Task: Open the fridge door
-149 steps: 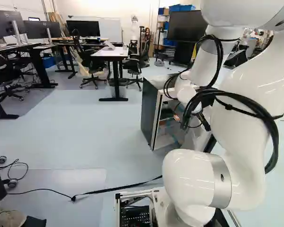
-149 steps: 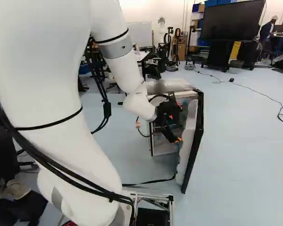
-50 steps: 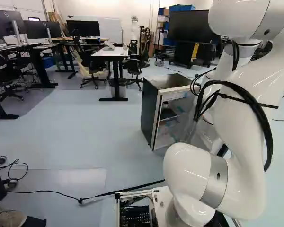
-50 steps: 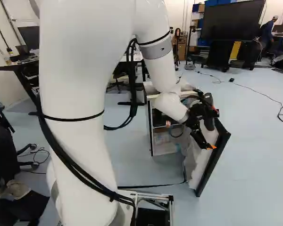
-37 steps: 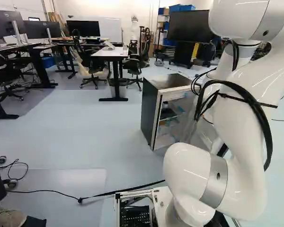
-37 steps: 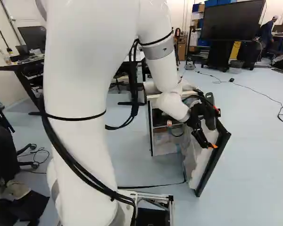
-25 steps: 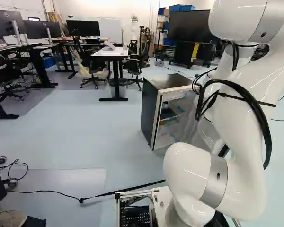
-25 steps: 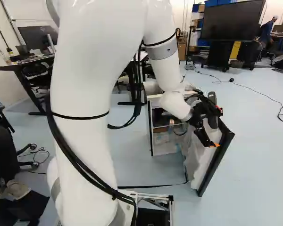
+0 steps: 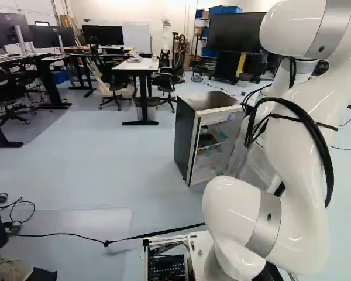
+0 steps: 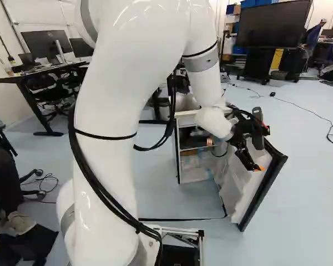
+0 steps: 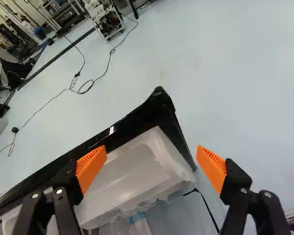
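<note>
- At the right of the right base view, your fridge door (image 10: pixel 244 188) stands ajar, swung out from the fridge (image 9: pixel 184 143), with the gripper (image 10: pixel 254 162) at its upper part.
- From the left base view you get the fridge's dark side wall and its shelves (image 9: pixel 209 149), but the arm (image 9: pixel 295 140) hides your gripper and most of the door.
- Only the wrist view gives you the door's black corner (image 11: pixel 159 98) close up, and the gripper (image 11: pixel 152 165) with its two orange pads (image 11: pixel 91 168) spread wide, nothing pinched.
- Between and under those pads lies your door: one pad overlaps its pale lining (image 11: pixel 132 171), the other sits past its short edge, with floor (image 11: pixel 245 112) behind it.
- Whether either pad touches the door, you can't tell from these views.
- Past the door, you have a black cable (image 11: pixel 108 63) looping over the floor.
</note>
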You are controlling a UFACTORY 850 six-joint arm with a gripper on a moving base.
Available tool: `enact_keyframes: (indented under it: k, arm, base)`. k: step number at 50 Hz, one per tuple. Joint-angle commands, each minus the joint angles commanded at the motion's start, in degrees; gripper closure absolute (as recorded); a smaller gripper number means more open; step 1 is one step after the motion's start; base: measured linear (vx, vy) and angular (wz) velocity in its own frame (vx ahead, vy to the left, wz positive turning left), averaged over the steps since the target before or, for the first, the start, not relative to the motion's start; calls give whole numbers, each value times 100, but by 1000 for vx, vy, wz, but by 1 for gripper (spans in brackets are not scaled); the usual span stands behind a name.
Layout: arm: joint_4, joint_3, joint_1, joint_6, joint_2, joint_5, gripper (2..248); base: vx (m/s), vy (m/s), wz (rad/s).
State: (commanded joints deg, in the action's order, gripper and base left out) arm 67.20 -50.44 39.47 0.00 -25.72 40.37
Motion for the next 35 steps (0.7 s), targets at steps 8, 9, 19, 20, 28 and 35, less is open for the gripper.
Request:
enact_keyframes:
  k: [8, 9, 19, 20, 28, 35]
  arm:
    - [0, -189, 72, 0, -138, 0, 3]
    - [0, -213, 81, 0, -155, 0, 3]
    - [0, -400, 151, 0, -289, 0, 3]
    - [0, -407, 154, 0, -294, 0, 3]
    - [0, -429, 162, 0, -310, 0, 3]
    - [0, -431, 163, 0, -312, 0, 3]
  base:
    - [0, 0, 0]
    - [0, 0, 0]
    - [0, 0, 0]
    - [0, 0, 0]
    - [0, 0, 0]
    - [0, 0, 0]
